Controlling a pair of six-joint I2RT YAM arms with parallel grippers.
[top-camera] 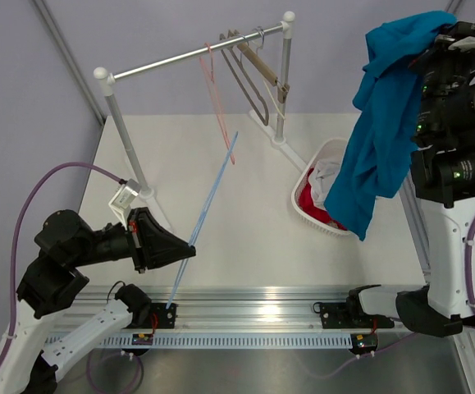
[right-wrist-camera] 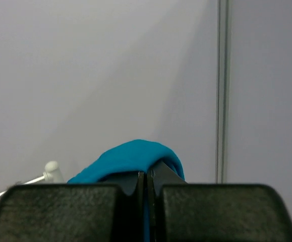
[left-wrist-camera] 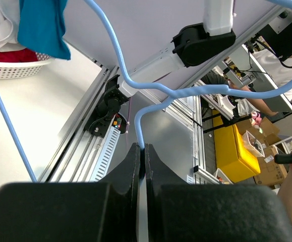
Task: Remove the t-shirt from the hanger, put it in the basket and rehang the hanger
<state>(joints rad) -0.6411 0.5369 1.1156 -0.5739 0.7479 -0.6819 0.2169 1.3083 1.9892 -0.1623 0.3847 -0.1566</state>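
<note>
- Lower left: the left hand (left-wrist-camera: pixel 142 149) pinches the thin light-blue plastic hanger (top-camera: pixel 216 185), now bare, over the white worktop (top-camera: pixel 245 246).
- Upper right: the right hand (right-wrist-camera: pixel 146 176) clamps the teal fabric t-shirt (top-camera: pixel 381 139), which dangles clear over the white plastic basket (top-camera: pixel 302 202), probably ready for dropping.

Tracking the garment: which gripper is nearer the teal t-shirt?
Right. The right gripper is shut on the t-shirt, raised at right; the left gripper sits far left, holding the hanger.
</note>
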